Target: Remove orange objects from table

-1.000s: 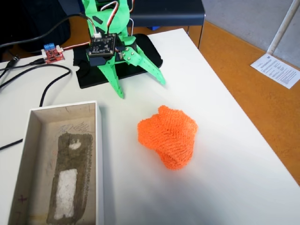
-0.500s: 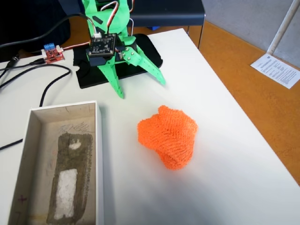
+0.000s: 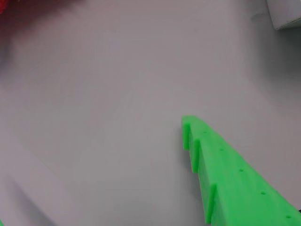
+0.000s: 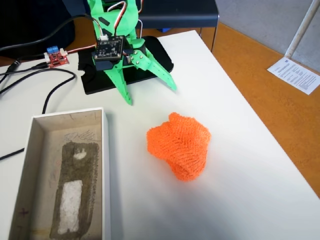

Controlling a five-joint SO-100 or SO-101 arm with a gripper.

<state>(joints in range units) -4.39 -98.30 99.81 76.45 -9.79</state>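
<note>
Orange knitted cloth [image 4: 179, 145] bunched mid-desk [image 4: 250, 200], at 5 o'clock from tool [image 4: 150, 92]. Tool spread wide, empty, well apart from cloth. Likely soft, light, floppy; best pinched at raised top fold. Open box [image 4: 105, 165] at 9 o'clock of cloth.

Bright green printed arm [image 4: 116, 20] on a black base plate [image 4: 125, 70]. Above the plate, a black circuit board [image 4: 109, 47] carries white connectors, with red, white and black wires looping upward. Silver screws dot the black motor block beside the board. The gripper [image 4: 150, 92] has two tapered green fingers [image 3: 235, 179], one edged with teeth and a row of small holes.
</note>
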